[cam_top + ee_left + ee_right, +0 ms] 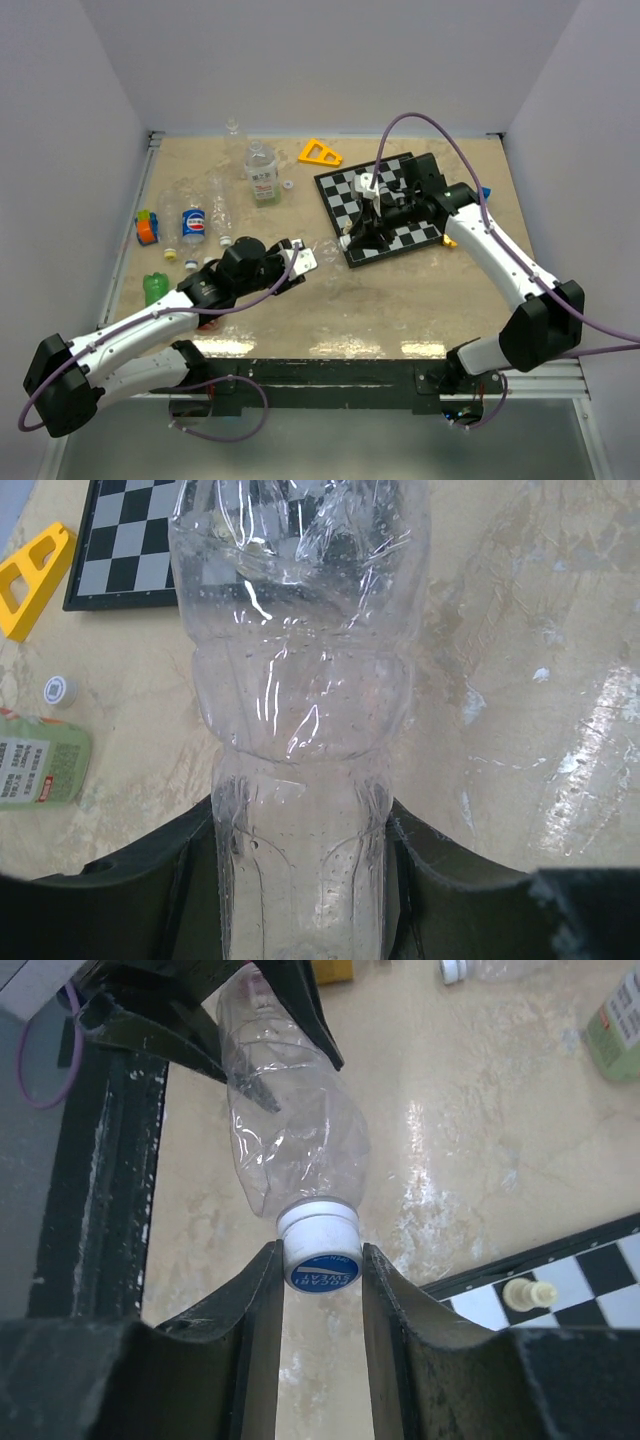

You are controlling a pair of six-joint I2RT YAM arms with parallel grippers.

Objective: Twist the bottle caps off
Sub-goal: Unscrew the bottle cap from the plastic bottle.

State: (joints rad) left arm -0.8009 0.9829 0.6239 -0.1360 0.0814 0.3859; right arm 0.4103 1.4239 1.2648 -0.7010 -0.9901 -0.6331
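A clear unlabelled bottle (300, 680) is held off the table between my two grippers. My left gripper (300, 815) is shut on its body; in the top view this gripper (298, 260) is left of the table's centre. The bottle's cap (318, 1228) is white with a blue printed top. My right gripper (322, 1265) is shut on the cap, one finger touching each side. In the top view the right gripper (350, 240) sits at the near left corner of the chessboard (385, 205), and the bottle (322, 250) spans the gap between the grippers.
More bottles stand or lie at the left: cola label (194, 224), white-green label (262, 175), green (155, 288), red-yellow (147, 228), clear (221, 205). Loose caps (288, 184) (171, 254) lie near them. A yellow triangle (320, 152) lies at the back, and a white chess piece (528, 1293) stands on the board.
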